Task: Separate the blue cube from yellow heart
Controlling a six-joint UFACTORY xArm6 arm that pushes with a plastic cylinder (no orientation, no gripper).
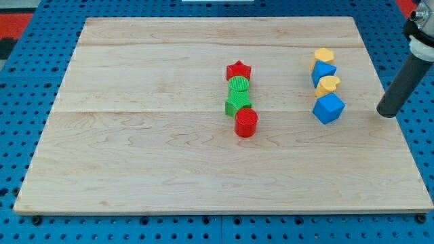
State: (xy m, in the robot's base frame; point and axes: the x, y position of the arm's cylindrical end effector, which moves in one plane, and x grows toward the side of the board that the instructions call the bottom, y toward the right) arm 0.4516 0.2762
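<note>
The blue cube (329,108) sits on the wooden board (135,169) at the view's right. The yellow heart (328,85) lies just above it, touching or nearly touching its top edge. My tip (386,114) rests on the board to the right of the blue cube, about a block's width away and touching nothing. The dark rod leans up toward the view's top right corner.
Another blue block (323,72), shape unclear, and a yellow hexagon (323,55) continue the column above the heart. Mid-board stands a second column: red star (238,69), green round block (238,84), green star (237,102), red cylinder (246,123). The board's right edge is close to my tip.
</note>
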